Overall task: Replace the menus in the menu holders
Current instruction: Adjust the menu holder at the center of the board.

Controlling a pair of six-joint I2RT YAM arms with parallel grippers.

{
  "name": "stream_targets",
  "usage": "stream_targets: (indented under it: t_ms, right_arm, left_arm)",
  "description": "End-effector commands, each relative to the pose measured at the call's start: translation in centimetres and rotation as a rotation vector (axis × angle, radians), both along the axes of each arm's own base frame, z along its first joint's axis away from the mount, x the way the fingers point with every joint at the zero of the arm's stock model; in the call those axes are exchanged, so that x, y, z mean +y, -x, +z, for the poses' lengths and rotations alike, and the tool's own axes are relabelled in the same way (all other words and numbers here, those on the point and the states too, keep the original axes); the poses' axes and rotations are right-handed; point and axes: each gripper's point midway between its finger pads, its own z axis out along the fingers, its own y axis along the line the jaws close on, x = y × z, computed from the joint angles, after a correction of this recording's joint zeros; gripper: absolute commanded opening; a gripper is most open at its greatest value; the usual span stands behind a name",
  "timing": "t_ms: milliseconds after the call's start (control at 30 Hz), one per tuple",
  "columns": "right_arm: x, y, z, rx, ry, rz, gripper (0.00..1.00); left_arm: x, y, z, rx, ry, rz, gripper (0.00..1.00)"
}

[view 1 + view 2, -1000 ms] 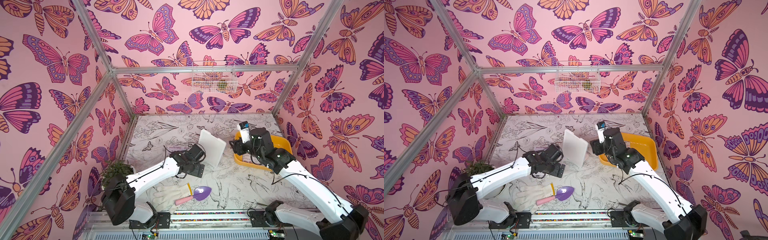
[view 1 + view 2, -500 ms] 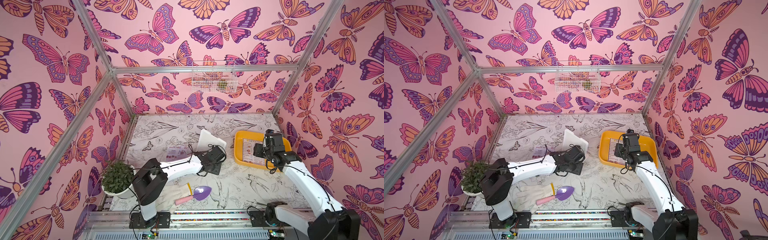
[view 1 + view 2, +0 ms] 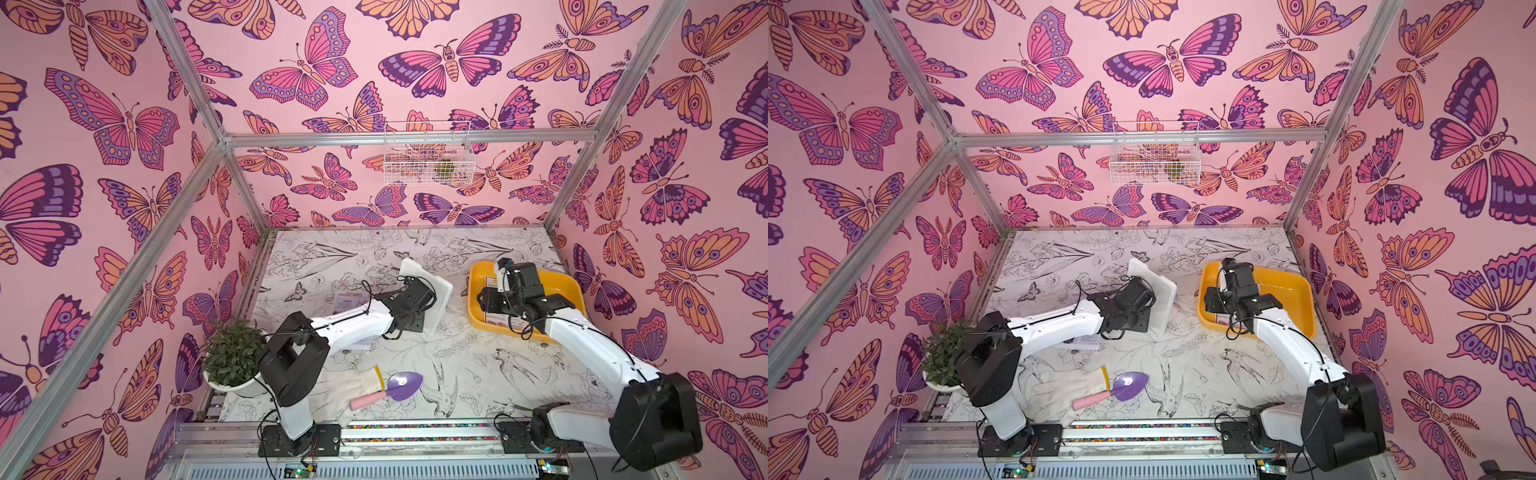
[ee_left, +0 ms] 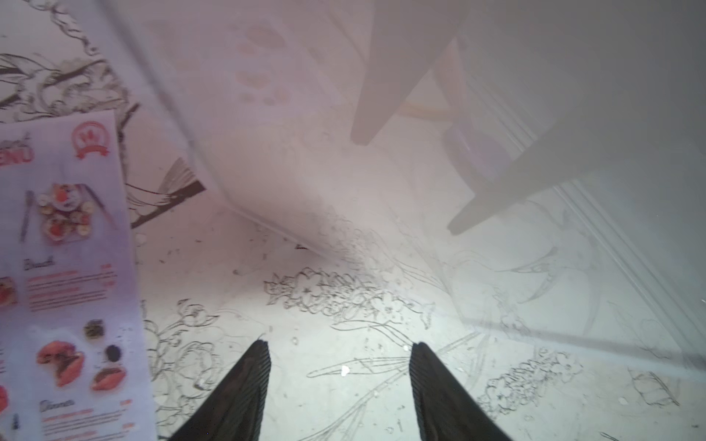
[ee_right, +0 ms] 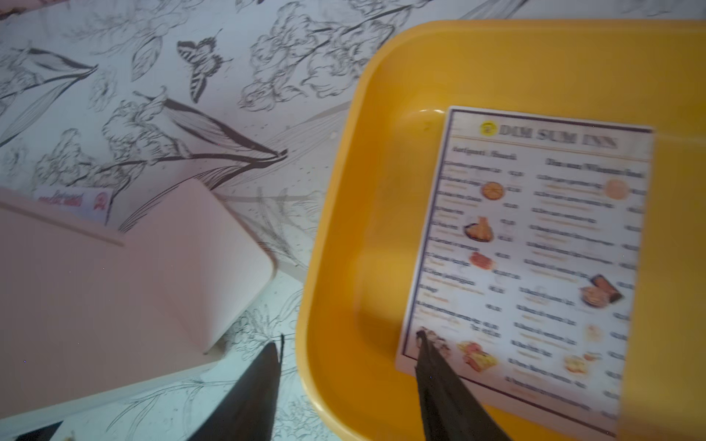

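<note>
The left gripper's (image 4: pixel 340 345) jaws stand partly apart with only bare, flower-printed table (image 3: pixel 478 365) between the two dark fingers (image 4: pixel 248 389) and nothing held. The right gripper's (image 5: pixel 349 338) jaws are also parted and straddle the wall of the yellow tray (image 5: pixel 363 191). One finger (image 5: pixel 248 393) is outside it over the table. The other finger's tip lies over a corner of the DIM SUM INN menu (image 5: pixel 535 248), though I can't tell whether it presses on the paper. It grips nothing.

Take the back wall as 12 o'clock and the arm bases as 6. There are two menus. The DIM SUM INN sheet lies flat inside the tray at about 3 o'clock. The Special Menu (image 4: pixel 68 267) lies flat on the table at about 9 o'clock of the stand, partly under the left arm in both top views (image 3: pixel 351 298).

There is one menu holder (image 3: pixel 438 291) – a white, round-cornered panel near the table's middle, just beside the tray at its 9 o'clock. The left gripper is close against its 7 o'clock side. The wrist view there is hazy, so I can't tell whether they touch.

I count one tray, one potted plant (image 3: pixel 235 353) at 8 o'clock, and one white work glove (image 3: pixel 353 382) at 6 o'clock. One purple trowel (image 3: pixel 401 384) with a pink handle rests partly on the glove. One wire basket (image 3: pixel 426 153) hangs on the back wall at 12.
</note>
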Motion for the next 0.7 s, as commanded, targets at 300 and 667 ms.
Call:
stream_targets:
  t_ms: [300,667]
  right_arm:
    - [7.9,-1.8,-0.1,-0.006,-0.145,0.137,0.55]
    - [7.5,-0.6,-0.2,0.045,-0.158,0.083,0.55]
  left_arm:
    - [2.6,-8.5,0.6,-0.117,-0.015,0.071,0.61]
    - [1.5,-12.9,0.7,-0.149,0.051,0.056,0.65]
